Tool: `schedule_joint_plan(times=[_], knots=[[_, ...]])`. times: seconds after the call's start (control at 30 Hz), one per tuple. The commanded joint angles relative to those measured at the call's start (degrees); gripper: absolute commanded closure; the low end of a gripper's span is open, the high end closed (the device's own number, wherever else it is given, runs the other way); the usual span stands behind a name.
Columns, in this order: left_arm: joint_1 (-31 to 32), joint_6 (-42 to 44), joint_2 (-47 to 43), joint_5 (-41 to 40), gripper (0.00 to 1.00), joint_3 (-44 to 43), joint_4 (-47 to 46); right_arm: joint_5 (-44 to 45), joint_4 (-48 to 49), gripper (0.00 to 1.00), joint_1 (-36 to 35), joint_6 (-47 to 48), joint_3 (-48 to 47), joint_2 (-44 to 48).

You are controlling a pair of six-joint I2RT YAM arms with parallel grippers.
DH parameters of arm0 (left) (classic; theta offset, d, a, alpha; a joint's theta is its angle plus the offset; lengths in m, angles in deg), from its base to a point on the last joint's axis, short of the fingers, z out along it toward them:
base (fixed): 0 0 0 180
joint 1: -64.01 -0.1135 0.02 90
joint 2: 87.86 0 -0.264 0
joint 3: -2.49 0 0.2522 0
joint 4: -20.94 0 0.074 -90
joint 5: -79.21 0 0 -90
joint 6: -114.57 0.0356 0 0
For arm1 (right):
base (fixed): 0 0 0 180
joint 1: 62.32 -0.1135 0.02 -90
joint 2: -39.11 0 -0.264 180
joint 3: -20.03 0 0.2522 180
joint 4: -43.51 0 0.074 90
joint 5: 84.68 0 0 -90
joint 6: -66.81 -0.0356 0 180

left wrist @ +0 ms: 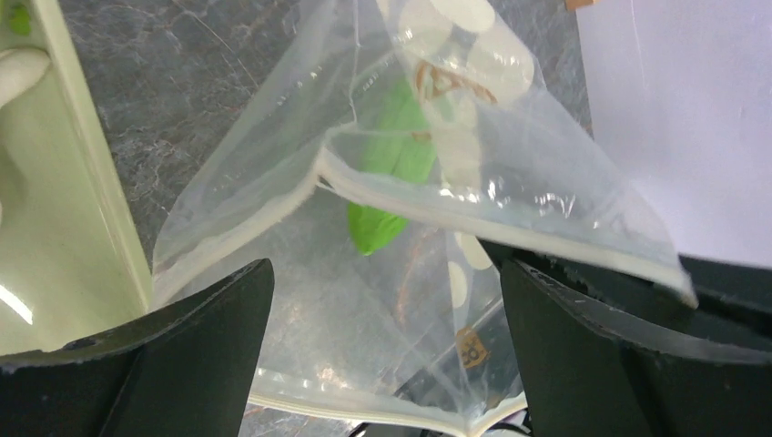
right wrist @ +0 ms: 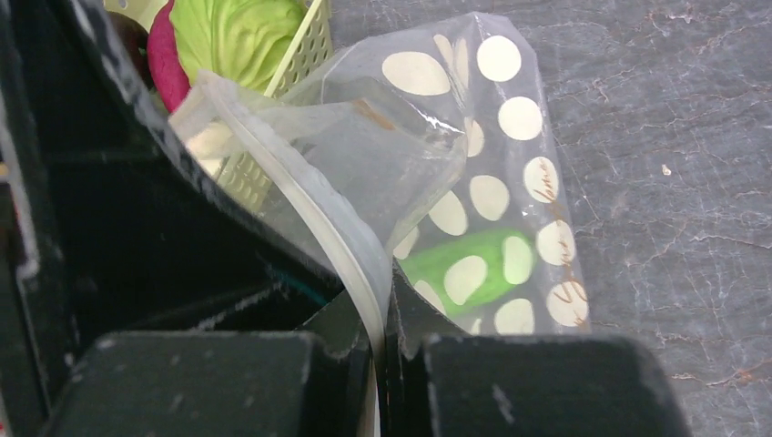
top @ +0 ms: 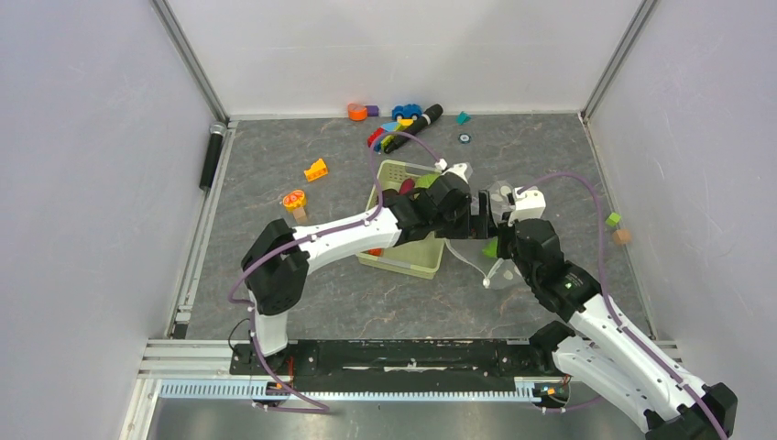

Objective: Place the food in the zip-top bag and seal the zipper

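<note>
Right gripper (right wrist: 378,360) clamps the bag (right wrist: 510,182) at its zipper (right wrist: 339,248). Left gripper (left wrist: 384,291) gapes, holding nothing. Green food (right wrist: 452,264) inside, dots half-hiding it.

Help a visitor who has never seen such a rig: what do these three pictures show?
It is a robot: a left arm and a right arm bolted to a table. The wide picture looks down from above; the other two come from a camera on each wrist. The right gripper pinches the edge of the clear dotted zip-top bag, which has a green food piece inside. The left gripper is open, with the bag between its fingers. A cabbage sits in the pale green basket; block toys lie farther back.
</note>
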Motion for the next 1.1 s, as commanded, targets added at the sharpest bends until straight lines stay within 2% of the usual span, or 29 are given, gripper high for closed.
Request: schedule_joint_plan(times=[0.0, 0.13, 0.23, 0.43, 0.53, 0.67, 0.9, 1.07], knots=[[2.2, 6.2, -5.0, 4.9, 0.00, 2.1, -5.2, 1.6, 1.4, 0.92, -0.3, -1.2, -0.1, 0.7], [2.8, 12.2, -9.6, 7.7, 0.00, 5.7, -4.1, 4.6, 0.0, 0.92, -0.4, -1.9, -0.6, -0.2], [2.8, 15.9, -14.3, 6.9, 0.00, 9.8, -3.7, 6.1, -0.8, 0.92, -0.4, -2.2, -0.8, -1.3], [1.8, 18.7, -23.8, -2.7, 0.00, 19.1, -1.2, 7.0, -1.9, 0.92, -0.4, -2.2, -1.7, -3.1], [-1.8, 17.8, -25.6, -7.4, 0.00, 20.7, 1.8, 7.3, -2.0, 0.92, -0.4, -2.2, -1.7, -3.2], [-8.8, 16.4, -23.4, -6.7, 0.00, 22.0, 1.9, 7.7, -2.0, 0.92, -0.3, -2.2, -1.6, -3.1], [-19.1, 18.9, -14.8, -3.9, 0.00, 20.1, -0.2, 7.8, -2.1, 0.92, -0.4, -1.9, -1.7, -2.8], [-20.6, 20.7, -10.4, -1.7, 0.00, 18.0, -1.1, 7.8, -2.1, 0.92, -0.4, -1.8, -1.5, -2.8]])
